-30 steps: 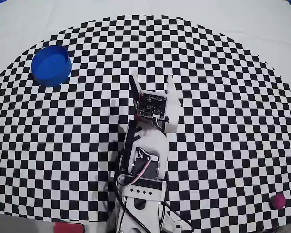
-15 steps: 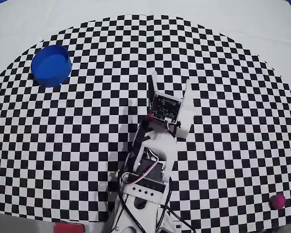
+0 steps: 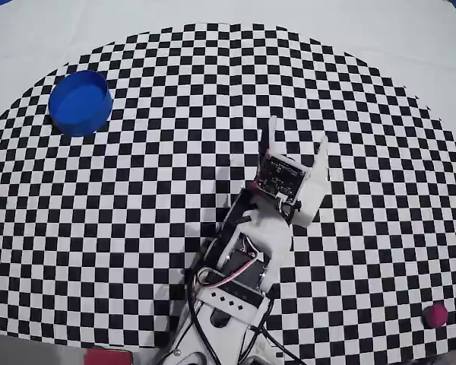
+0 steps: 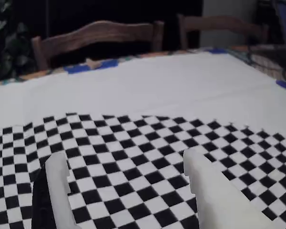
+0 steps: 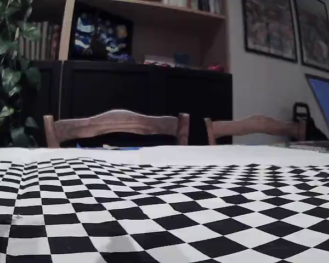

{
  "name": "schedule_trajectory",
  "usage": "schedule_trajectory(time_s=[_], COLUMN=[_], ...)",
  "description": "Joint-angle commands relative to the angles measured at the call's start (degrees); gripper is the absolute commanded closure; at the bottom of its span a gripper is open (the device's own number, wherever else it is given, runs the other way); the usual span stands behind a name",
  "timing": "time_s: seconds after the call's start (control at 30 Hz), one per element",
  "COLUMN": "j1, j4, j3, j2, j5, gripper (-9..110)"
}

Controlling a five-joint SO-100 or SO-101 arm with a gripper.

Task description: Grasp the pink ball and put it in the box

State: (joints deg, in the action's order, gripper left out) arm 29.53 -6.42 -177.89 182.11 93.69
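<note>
The small pink ball (image 3: pixel 436 315) lies at the mat's lower right, well apart from the round blue box (image 3: pixel 80 103) upper left.

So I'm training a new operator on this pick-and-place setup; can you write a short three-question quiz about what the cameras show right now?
1. True or false: the gripper is holding the pink ball.
2. In the overhead view, where is the blue box? A) upper left of the checkered mat B) lower right C) under the arm
3. Fill in: in the wrist view, between the two white fingers only the ______ mat shows.

Key
1. False: the gripper is open and empty, and the ball lies near the mat's lower right edge, far from it.
2. A
3. checkered
</note>
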Motion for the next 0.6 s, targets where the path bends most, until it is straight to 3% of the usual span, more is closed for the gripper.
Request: schedule_trajectory(time_s=[0.0,0.57], j1=[1.67,10.90], j4=[1.23,2.29], j3=[-0.44,-0.44], j2=[0.09,-0.09], j5=[0.18,0.18], gripper=[74,74])
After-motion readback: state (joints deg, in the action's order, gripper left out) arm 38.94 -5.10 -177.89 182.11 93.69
